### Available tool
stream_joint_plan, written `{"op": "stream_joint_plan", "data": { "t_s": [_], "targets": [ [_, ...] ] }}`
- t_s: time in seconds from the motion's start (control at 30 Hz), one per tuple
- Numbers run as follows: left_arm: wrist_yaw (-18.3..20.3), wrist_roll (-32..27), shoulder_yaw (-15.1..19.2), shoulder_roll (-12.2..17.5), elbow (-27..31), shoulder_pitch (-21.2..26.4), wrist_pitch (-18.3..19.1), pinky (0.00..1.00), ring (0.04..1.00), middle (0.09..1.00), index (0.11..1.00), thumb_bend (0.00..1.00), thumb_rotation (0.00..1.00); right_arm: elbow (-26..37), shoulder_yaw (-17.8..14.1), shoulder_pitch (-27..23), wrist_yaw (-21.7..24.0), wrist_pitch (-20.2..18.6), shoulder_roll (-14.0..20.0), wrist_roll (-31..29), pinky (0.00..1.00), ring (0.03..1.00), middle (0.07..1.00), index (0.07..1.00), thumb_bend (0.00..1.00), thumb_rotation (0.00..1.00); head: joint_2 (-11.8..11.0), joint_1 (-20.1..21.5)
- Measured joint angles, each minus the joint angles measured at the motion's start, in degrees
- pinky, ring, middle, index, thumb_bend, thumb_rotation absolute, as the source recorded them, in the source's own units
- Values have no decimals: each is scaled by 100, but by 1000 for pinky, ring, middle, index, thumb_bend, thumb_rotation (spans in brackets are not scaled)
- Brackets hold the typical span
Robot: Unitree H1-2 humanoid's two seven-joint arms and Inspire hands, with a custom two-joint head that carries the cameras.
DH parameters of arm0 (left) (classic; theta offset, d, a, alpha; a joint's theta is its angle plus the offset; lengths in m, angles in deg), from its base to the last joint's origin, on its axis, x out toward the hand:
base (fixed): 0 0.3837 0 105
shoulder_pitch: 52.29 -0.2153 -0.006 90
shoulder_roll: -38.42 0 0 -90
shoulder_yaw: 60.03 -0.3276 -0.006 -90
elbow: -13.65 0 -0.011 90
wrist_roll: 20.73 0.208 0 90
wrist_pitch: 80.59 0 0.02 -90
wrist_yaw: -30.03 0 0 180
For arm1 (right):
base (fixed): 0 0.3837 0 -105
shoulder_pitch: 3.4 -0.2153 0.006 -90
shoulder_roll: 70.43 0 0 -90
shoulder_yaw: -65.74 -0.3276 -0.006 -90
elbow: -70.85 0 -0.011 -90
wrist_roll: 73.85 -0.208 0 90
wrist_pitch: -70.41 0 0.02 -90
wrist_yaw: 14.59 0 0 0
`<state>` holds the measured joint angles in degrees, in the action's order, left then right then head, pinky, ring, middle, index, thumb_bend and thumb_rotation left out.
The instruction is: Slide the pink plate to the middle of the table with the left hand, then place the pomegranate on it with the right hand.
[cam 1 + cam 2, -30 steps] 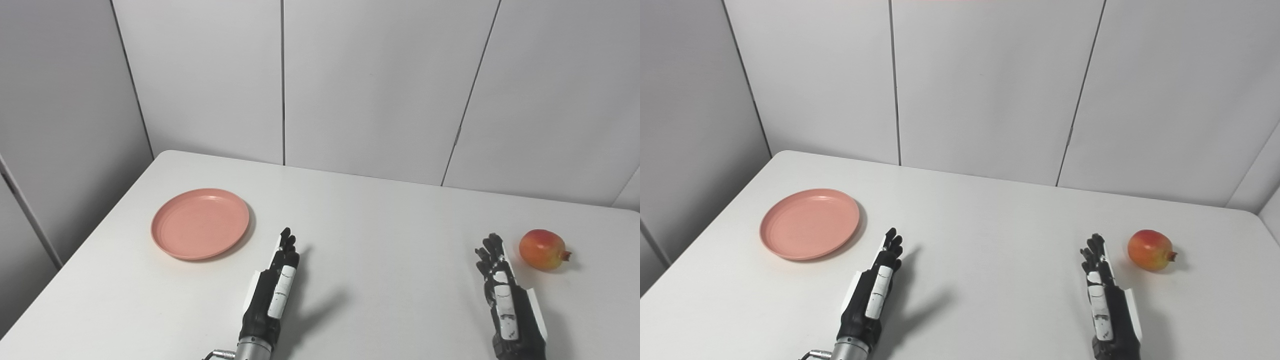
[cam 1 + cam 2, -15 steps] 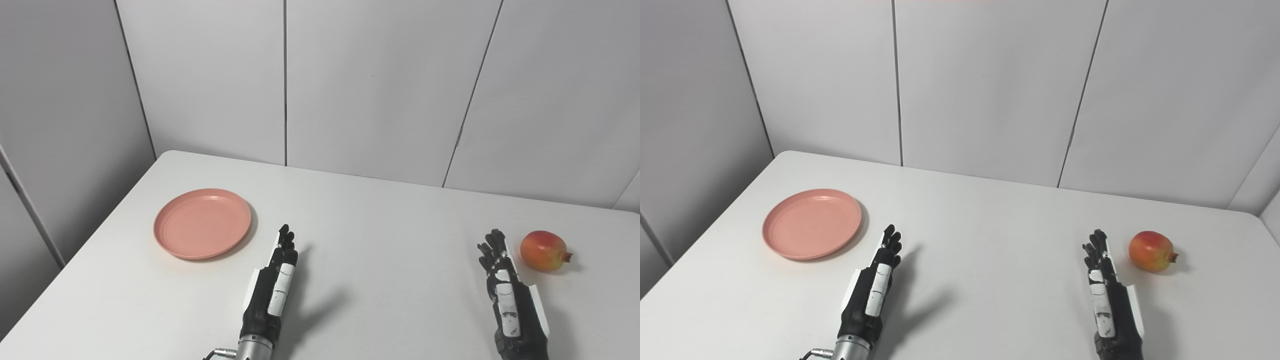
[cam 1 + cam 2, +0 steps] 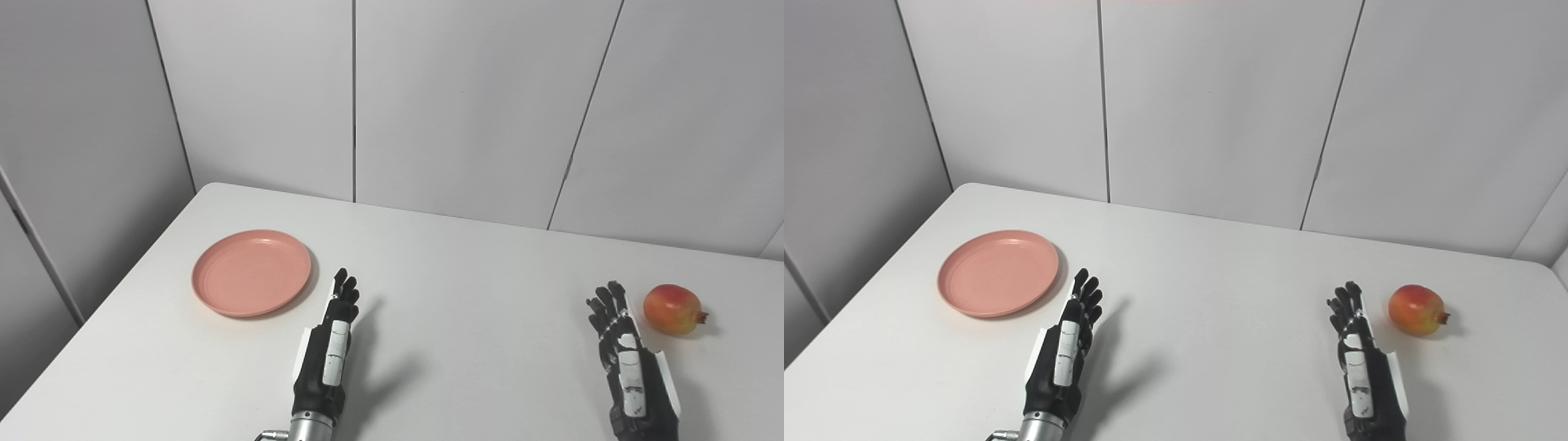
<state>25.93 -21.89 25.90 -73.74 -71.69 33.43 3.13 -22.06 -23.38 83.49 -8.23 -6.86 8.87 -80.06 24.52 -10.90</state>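
Desk [image 3: 465, 263] in the left eye view was white with rounded far corners, and it stood against grey wall panels [image 3: 471, 104]. The pink plate [image 3: 252, 272] lay flat on the left part of the desk, nearer to the left edge than to the middle. The left hand [image 3: 327, 352] was over the desk, just to the right of the plate and not touching it; its fingers were stretched forward and it held nothing. The pomegranate [image 3: 673, 309] rested near the right edge. The right hand [image 3: 628, 361] was near it on its left side, apart from it, with the fingers spread and released.

From the right eye view the same things appeared a little more to the left. The pink plate [image 3: 998, 272] was empty and far from the pomegranate [image 3: 1417, 309]. The left hand [image 3: 1062, 352] pointed toward the far edge, its fingertips close to the rim of the plate. The right hand [image 3: 1363, 367] was free and grasped nothing.
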Motion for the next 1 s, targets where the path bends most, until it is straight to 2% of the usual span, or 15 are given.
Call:
{"op": "stream_joint_plan", "data": {
  "t_s": [0.1,0.23,0.33,0.5,0.77,0.9,1.0],
  "targets": [
    [10,-2,5,6,36,-13,87,1000,999,999,1000,806,1000,68,-30,54,37,-69,-7,-196,1000,983,982,995,795,1000,0,9],
    [19,-81,59,7,95,-14,143,1000,998,997,1000,801,996,197,-112,136,143,-486,-57,-749,1000,994,998,1000,796,1000,-9,18],
    [19,-226,153,6,236,7,209,1000,984,981,1000,818,980,250,-127,175,157,-648,-62,-829,1000,998,1000,1000,786,1000,-9,35],
    [18,-339,250,2,500,113,401,996,970,966,995,844,981,294,-129,211,175,-705,-62,-829,1000,996,999,1000,779,1000,-18,53],
    [5,-508,556,94,933,597,1008,936,923,926,960,899,987,309,-152,226,174,-718,-69,-823,1000,987,990,1000,784,1000,-18,44],
    [16,-720,731,239,1191,797,1350,921,903,904,910,933,954,309,-155,225,174,-718,-74,-813,1000,988,988,1000,788,1000,-18,35],
    [63,-841,856,491,1285,956,1556,900,894,894,891,950,938,309,-154,225,174,-718,-74,-791,1000,987,988,1000,786,1000,-18,35]
  ]
}}
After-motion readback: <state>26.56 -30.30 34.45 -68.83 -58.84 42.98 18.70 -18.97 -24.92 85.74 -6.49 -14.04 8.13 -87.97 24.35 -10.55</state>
